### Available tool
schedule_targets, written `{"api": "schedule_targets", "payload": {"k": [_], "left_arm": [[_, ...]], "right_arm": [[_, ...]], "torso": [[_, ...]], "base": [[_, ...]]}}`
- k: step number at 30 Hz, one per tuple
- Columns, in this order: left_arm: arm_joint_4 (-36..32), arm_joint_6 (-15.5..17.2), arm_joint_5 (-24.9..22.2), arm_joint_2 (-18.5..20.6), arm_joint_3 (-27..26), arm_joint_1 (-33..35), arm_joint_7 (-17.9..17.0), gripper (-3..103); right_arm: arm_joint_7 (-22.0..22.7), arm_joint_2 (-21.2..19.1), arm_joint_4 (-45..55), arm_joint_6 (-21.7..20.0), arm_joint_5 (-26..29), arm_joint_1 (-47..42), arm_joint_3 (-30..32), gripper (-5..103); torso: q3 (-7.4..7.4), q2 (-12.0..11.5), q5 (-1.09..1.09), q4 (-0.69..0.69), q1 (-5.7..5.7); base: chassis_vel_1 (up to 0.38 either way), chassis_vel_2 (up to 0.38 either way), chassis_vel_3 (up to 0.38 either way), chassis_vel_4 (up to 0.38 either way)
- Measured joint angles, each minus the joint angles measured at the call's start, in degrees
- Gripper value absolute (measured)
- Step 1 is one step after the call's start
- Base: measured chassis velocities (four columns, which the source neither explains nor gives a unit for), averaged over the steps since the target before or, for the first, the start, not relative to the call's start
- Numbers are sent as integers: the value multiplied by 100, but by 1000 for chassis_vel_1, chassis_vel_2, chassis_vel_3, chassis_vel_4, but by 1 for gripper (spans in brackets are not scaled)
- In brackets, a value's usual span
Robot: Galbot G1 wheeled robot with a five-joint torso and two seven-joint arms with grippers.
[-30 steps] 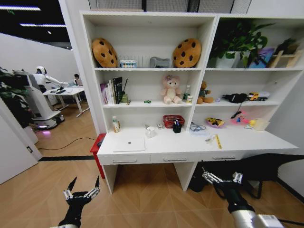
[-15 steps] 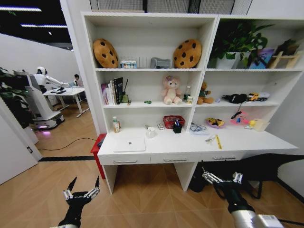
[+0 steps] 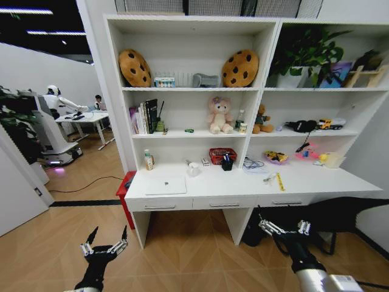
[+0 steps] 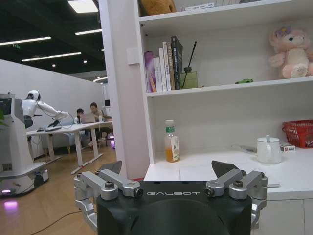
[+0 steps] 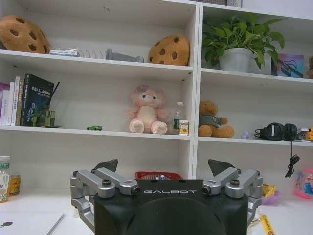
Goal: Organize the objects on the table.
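Both hands hang open and empty, left hand (image 3: 104, 240) at 7 o'clock, right hand (image 3: 284, 227) at 5 o'clock, unmoved since earlier; laptop (image 3: 165, 185) lies on the bench (image 3: 316, 179), small items there indistinct.

the table (image 3: 340, 180) stands in front of the robot, joined to the shelves (image 3: 267, 91) behind and above it. the laptop (image 3: 165, 185) lies flat on the left part of the table. a bottle (image 3: 148, 160) stands behind it, near the back wall. a cup (image 3: 192, 169) sits to the right of the laptop, and a basket (image 3: 221, 156) sits farther right at the back. the ruler strip (image 3: 279, 180) lies on the right part of the table. three drawers (image 3: 224, 203) run under the table top. the left gripper (image 3: 106, 242) and the right gripper (image 3: 283, 229) hang low, in front of the table, well apart from it.
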Motion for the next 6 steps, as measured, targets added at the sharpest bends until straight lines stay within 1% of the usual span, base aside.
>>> {"api": "schedule_targets", "payload": {"k": [6], "left_arm": [[0,0,0,0,0,0,0,100]], "right_arm": [[0,0,0,0,0,0,0,100]], "torso": [[0,-1,0,0,0]], "base": [[0,0,0,0]]}}
